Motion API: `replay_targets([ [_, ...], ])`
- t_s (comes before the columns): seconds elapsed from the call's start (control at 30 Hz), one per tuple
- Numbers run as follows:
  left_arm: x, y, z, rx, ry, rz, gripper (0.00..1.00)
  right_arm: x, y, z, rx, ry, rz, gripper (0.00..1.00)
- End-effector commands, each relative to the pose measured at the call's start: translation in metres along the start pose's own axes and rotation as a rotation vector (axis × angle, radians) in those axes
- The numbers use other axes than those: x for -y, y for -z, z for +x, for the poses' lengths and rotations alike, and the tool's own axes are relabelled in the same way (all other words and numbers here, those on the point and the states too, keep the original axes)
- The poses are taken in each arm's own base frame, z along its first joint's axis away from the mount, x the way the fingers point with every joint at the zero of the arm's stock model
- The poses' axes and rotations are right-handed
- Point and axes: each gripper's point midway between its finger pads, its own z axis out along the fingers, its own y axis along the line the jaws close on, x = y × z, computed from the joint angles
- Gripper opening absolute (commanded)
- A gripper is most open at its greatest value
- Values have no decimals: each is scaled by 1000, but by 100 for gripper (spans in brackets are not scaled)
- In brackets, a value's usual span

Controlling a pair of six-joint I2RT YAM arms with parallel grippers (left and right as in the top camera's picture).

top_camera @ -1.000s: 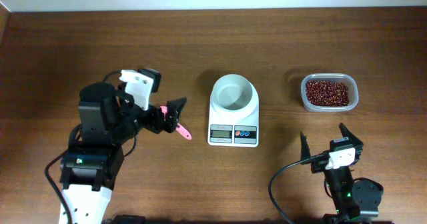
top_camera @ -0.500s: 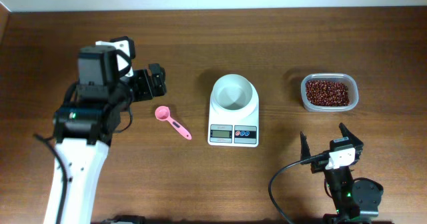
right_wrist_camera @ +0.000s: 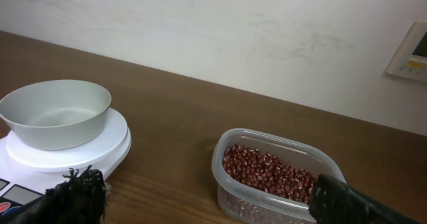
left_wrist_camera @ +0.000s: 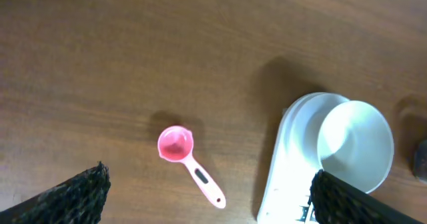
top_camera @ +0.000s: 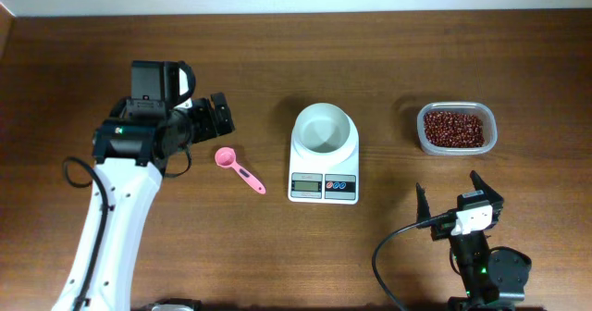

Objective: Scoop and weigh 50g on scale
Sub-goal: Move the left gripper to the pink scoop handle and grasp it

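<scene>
Robot test room, staged rather than a lived-in kitchen. My two arms sit at a dark wood-grain counter (top_camera: 370, 43) that runs up to a plain off-white wall (right_wrist_camera: 200, 24) ahead of my right gripper (top_camera: 449, 192). A small white control panel (right_wrist_camera: 408, 54) is mounted on that wall, up and to the right. Loose black cable (top_camera: 381, 255) loops beside my right arm. A white scale (top_camera: 324, 174), a clear tub (top_camera: 419, 137) of beans (top_camera: 453, 128) and a pink spoon (top_camera: 239, 169) lie well apart on the counter.
</scene>
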Motion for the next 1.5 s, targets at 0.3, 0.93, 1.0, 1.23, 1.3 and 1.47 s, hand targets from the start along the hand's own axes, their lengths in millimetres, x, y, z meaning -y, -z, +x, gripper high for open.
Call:
replay_targets([
  [0.3, -21, -51, 13, -128, 121, -122, 92, -1, 0, 3, -3, -9, 0, 99],
  [0.93, -49, -115, 63, -365, 257, -270, 62, -1, 0, 3, -3, -8, 0, 99],
  [1.0, -52, -123, 70, -392, 261, -284, 58, -1, 0, 3, -3, -9, 0, 99],
  [1.23, -63, -141, 86, -452, 256, -338, 48, -1, 0, 3, -3, -9, 0, 99],
  [1.3, -67, -148, 94, -477, 256, -353, 47, -1, 0, 3, -3, -9, 0, 99],
  [1.47, -71, -165, 100, -490, 256, -359, 43, -1, 0, 3, -3, -9, 0, 99],
])
